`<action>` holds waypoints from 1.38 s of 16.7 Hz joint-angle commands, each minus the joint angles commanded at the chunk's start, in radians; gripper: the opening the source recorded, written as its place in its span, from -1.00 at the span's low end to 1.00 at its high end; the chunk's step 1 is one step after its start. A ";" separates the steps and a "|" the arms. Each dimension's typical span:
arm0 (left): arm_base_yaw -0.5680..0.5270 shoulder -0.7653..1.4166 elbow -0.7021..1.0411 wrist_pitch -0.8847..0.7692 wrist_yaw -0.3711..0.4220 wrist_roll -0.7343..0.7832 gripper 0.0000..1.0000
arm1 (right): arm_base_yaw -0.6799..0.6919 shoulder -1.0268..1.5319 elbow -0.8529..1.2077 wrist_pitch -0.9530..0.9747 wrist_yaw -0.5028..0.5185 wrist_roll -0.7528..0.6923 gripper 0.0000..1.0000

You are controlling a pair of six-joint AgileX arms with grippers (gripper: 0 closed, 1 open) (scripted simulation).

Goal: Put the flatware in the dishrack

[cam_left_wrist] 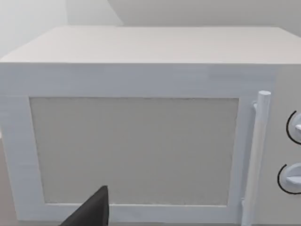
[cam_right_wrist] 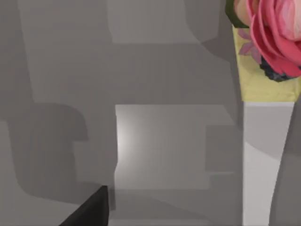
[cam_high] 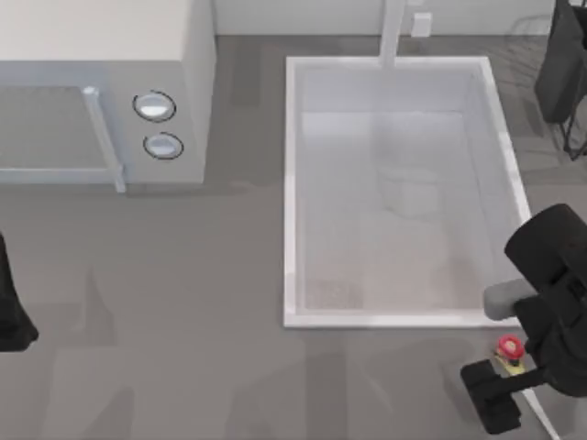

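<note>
The flatware [cam_high: 510, 348] lies on the grey counter just past the sink's near right corner, its red head and yellow collar showing beside my right gripper [cam_high: 495, 396]. The gripper's dark body hovers over the handle. In the right wrist view the flatware [cam_right_wrist: 270, 70] looms large along one side, red head, yellow collar and cream handle, over the grey counter. Whether it is gripped is unclear. The dishrack [cam_high: 561, 64], dark and wiry, stands at the far right edge of the top view. My left gripper [cam_high: 11, 316] is parked at the left edge.
A large white sink basin [cam_high: 292, 183] with a faucet [cam_high: 393, 32] fills the middle right. A white microwave [cam_high: 101, 55] stands at the back left, its door and handle [cam_left_wrist: 256, 150] facing the left wrist camera. Grey counter lies between them.
</note>
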 joint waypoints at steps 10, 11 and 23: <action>0.000 0.000 0.000 0.000 0.000 0.000 1.00 | 0.003 -0.077 0.073 -0.115 0.007 0.001 -1.00; 0.000 0.000 0.000 0.000 0.000 0.000 1.00 | 0.005 -0.081 0.107 -0.149 0.007 0.001 -1.00; 0.000 0.000 0.000 0.000 0.000 0.000 1.00 | -0.009 -0.226 0.690 -0.898 0.007 -0.011 -1.00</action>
